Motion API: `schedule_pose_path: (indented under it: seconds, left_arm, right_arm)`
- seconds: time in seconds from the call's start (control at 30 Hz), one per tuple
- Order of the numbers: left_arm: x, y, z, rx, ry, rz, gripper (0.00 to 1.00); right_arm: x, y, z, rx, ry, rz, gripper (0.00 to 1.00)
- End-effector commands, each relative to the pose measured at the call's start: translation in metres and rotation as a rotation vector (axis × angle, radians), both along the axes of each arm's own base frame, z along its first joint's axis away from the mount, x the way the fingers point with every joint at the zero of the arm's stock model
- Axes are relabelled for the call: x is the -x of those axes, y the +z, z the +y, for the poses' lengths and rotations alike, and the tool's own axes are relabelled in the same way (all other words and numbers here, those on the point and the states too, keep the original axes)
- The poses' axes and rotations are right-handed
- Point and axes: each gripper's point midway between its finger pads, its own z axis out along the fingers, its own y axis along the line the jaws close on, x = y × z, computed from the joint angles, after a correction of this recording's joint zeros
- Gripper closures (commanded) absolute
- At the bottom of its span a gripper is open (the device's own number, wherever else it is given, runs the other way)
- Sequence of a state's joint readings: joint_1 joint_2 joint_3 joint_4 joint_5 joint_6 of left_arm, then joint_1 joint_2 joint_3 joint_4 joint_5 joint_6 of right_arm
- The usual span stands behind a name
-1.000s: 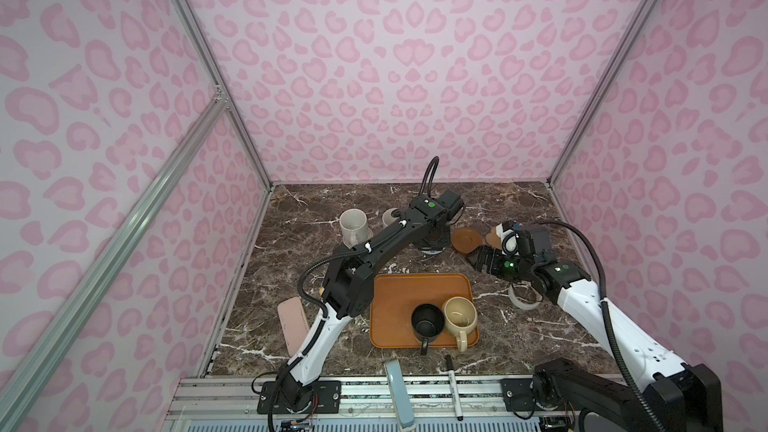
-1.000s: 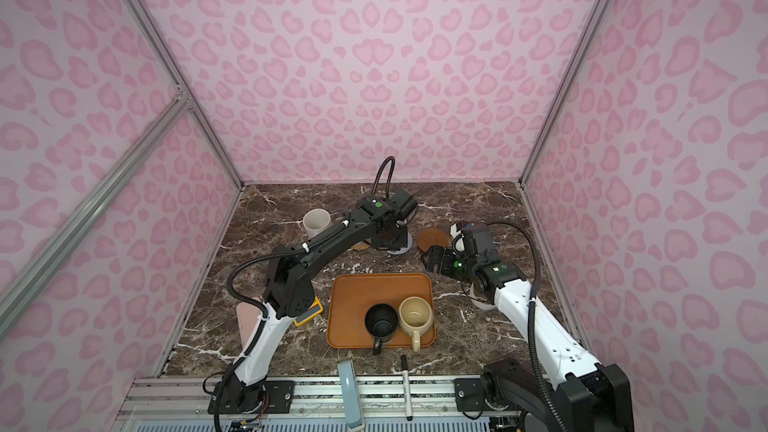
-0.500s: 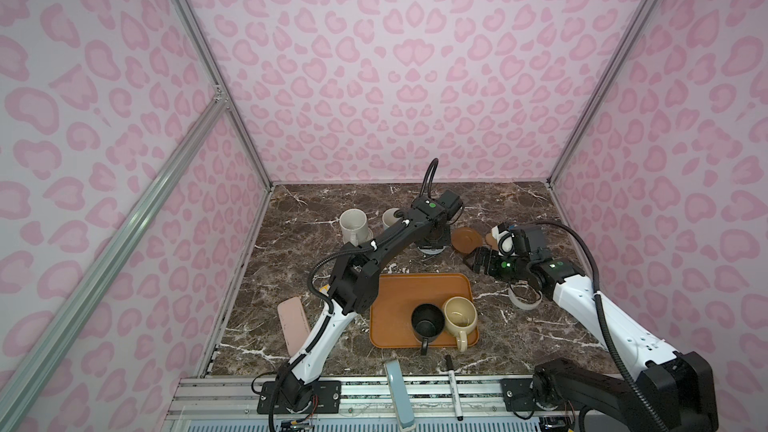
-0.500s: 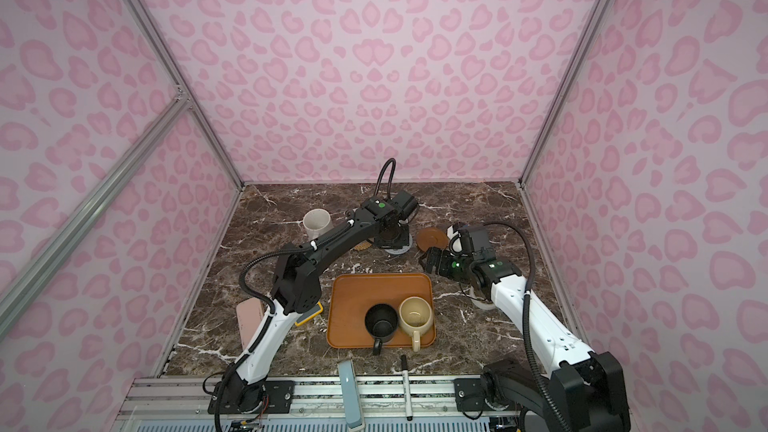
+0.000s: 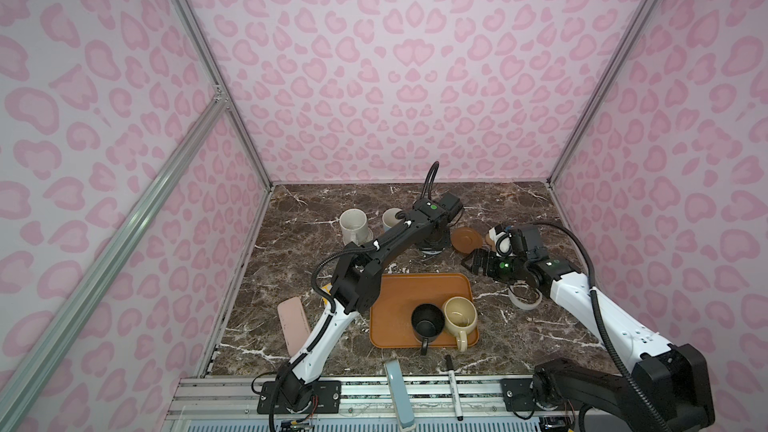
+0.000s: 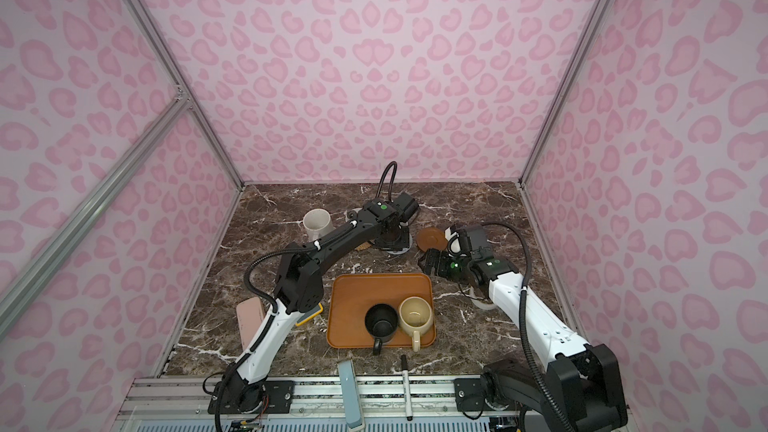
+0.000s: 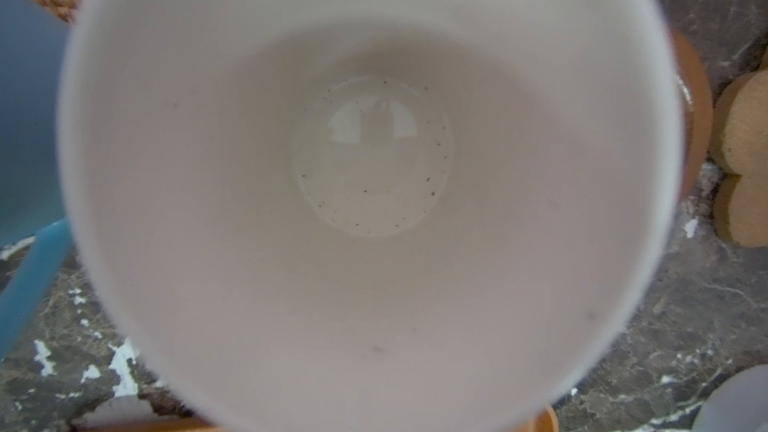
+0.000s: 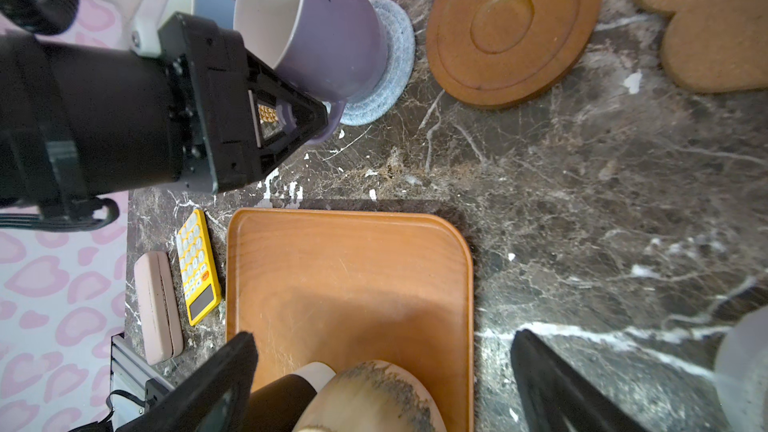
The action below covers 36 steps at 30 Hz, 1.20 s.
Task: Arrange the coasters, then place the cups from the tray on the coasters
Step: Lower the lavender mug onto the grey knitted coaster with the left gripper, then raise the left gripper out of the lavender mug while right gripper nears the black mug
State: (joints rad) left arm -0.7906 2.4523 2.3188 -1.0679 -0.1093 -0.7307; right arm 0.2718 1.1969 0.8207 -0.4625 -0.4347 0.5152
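Lavender mug [image 8: 332,34] lowered onto grey-blue coaster [image 8: 399,59], left gripper [image 8: 322,118] clamped on its handle; right gripper [image 8: 386,376] stays apart

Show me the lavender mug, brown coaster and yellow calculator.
lavender mug [image 8: 336,39]: right wrist view, on its outer wall.
brown coaster [image 8: 503,22]: right wrist view, on its raised centre.
yellow calculator [image 8: 193,255]: right wrist view, on its keypad.

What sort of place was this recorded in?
Probably a purpose-built robot recording booth, not a home: pink heart-print walls on aluminium framing, a marble-look tabletop, and a left arm and right arm bolted to a front rail.
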Motion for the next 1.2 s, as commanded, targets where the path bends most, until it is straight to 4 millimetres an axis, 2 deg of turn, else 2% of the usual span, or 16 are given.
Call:
schedule_pose_path:
  seconds: [0.0,0.2,0.23,0.3,0.37,0.47,0.5,0.63,0.73,0.83,1.0,1.17]
  left_arm:
    - [-0.012,0.001,0.0,0.002,0.006,-0.037,1.0]
    - [-0.011,0.002,-0.004,0.022,0.011,-0.031,0.98]
    - [-0.011,0.003,-0.003,0.024,0.013,-0.03,0.95]
    - [-0.01,0.003,-0.002,0.02,0.019,-0.029,0.8]
    - [-0.01,0.003,-0.001,0.019,0.023,-0.026,0.72]
    - [-0.01,0.004,-0.002,0.027,0.027,-0.024,0.65]
    - [-0.01,0.004,-0.003,0.03,0.029,-0.024,0.59]
    - [-0.008,0.011,-0.004,0.046,0.031,-0.023,0.53]
    - [-0.006,0.029,-0.002,0.068,0.041,-0.036,0.45]
    - [-0.006,0.059,-0.001,0.118,0.045,-0.082,0.33]
    - [0.005,0.115,0.001,0.23,0.023,-0.151,0.01]
    - [0.021,0.162,0.01,0.328,0.013,-0.215,0.03]
  right_arm:
    - [0.004,-0.004,-0.001,0.008,0.008,0.013,0.03]
    - [0.006,-0.006,-0.003,0.016,0.009,0.016,0.03]
    - [0.006,-0.006,-0.003,0.018,0.009,0.017,0.03]
    - [0.006,-0.007,-0.003,0.019,0.008,0.016,0.03]
    - [0.007,-0.008,-0.003,0.018,0.006,0.018,0.03]
    - [0.007,-0.008,-0.004,0.019,0.007,0.02,0.03]
    - [0.008,-0.008,-0.004,0.02,0.008,0.021,0.03]
    - [0.009,-0.009,-0.005,0.027,0.011,0.021,0.03]
    - [0.011,-0.006,-0.005,0.034,0.024,0.013,0.03]
    - [0.013,0.003,-0.004,0.026,0.04,-0.014,0.03]
    - [0.023,0.016,-0.004,0.042,0.077,-0.044,0.03]
    - [0.036,0.024,-0.005,0.075,0.093,-0.054,0.02]
